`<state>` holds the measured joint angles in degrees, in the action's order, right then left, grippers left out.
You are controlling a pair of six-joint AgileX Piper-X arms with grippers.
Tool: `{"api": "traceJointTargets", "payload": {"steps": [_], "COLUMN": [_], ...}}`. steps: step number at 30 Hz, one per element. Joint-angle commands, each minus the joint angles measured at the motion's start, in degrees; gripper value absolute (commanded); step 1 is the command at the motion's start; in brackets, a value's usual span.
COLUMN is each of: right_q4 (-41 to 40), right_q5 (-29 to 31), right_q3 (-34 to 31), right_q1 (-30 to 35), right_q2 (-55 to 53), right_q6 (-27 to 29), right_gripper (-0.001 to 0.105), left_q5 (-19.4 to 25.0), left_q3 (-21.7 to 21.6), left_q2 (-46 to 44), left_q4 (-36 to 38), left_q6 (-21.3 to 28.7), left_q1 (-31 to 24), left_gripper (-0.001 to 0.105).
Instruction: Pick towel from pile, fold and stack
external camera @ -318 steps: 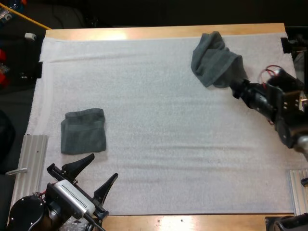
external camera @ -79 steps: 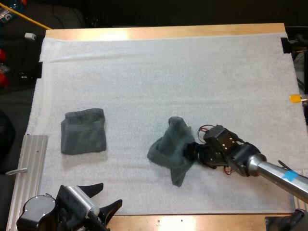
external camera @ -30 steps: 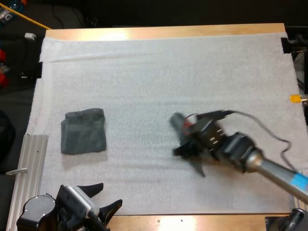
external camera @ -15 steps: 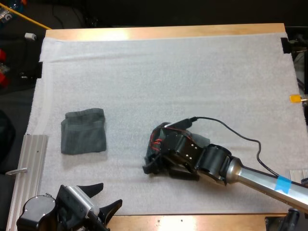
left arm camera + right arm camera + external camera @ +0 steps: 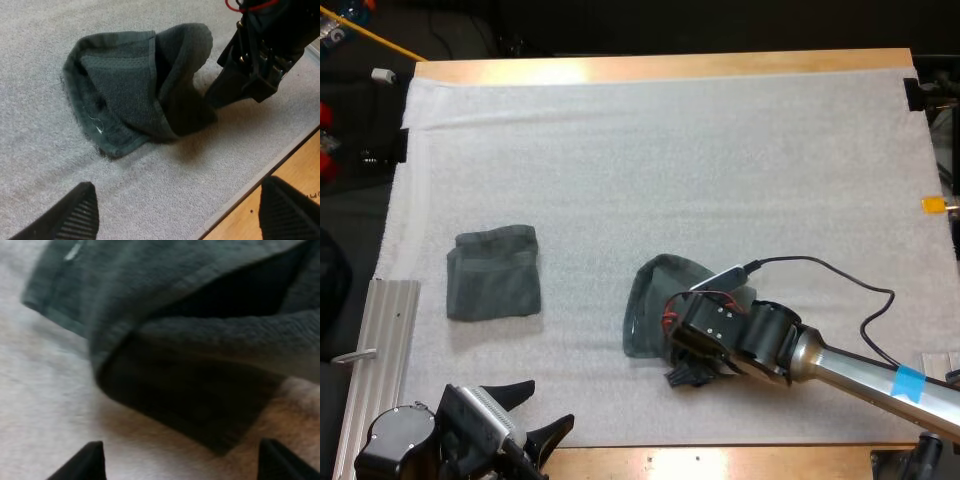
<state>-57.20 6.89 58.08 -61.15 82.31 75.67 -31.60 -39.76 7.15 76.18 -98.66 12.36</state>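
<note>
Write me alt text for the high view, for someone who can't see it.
The right gripper is down at the near edge of a crumpled dark towel on a white mat. A folded towel lies further left, and the open left gripper hovers at the mat's near left corner.

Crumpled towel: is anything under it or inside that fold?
The crumpled towel rests on the white mat; nothing pokes out beneath. Its fold opens onto a dark hollow whose inside is hidden. The right gripper, open, sits at its edge.

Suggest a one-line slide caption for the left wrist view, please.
Open left gripper faces the crumpled towel on the white mat, right gripper beside its edge.
</note>
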Motion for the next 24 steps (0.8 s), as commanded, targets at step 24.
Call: {"api": "traceJointTargets", "payload": {"steps": [24], "right_q4": [17.48], "right_q5": [0.63], "right_q3": [-14.7], "right_q1": [0.32], "right_q2": [5.61], "right_q6": [-7.22], "right_gripper": [0.046], "left_q5": [-0.68], "left_q3": [-0.11], "left_q2": [0.08], "left_q4": [-0.29], "left_q6": [-0.46], "left_q1": [0.32], "left_gripper": [0.065]}}
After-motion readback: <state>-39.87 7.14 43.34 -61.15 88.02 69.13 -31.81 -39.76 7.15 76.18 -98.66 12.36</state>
